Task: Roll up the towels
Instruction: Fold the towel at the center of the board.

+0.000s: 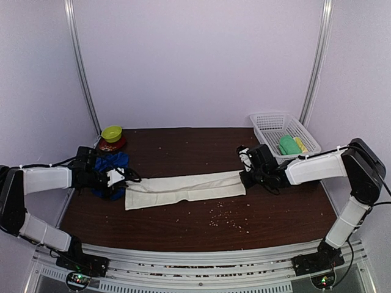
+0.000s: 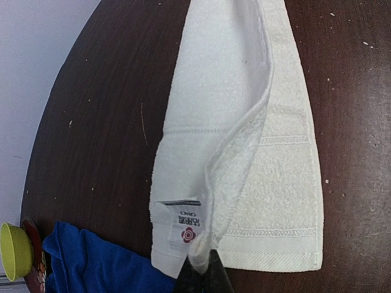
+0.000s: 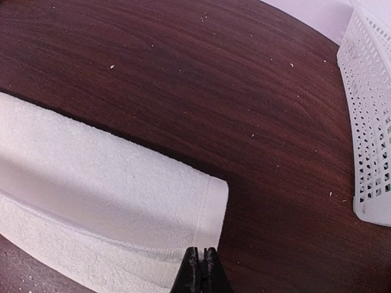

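Left fingers (image 2: pixel 204 282) closed, pinching a fold at one end of the white towel (image 1: pixel 183 189). Right fingers (image 3: pixel 194 271) closed at its other end, pinch unclear. White towel mid-frame on the surface (image 1: pixel 201 143): long folded terry strip, flat. Blue towel (image 1: pixel 110 163) crumpled at left. Neither rolled yet.

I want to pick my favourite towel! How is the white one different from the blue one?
The white towel is stretched long and folded lengthwise; the blue towel is scrunched in a heap. The white towel shows a label; the blue towel shows none. Both are cloth lying on the table.
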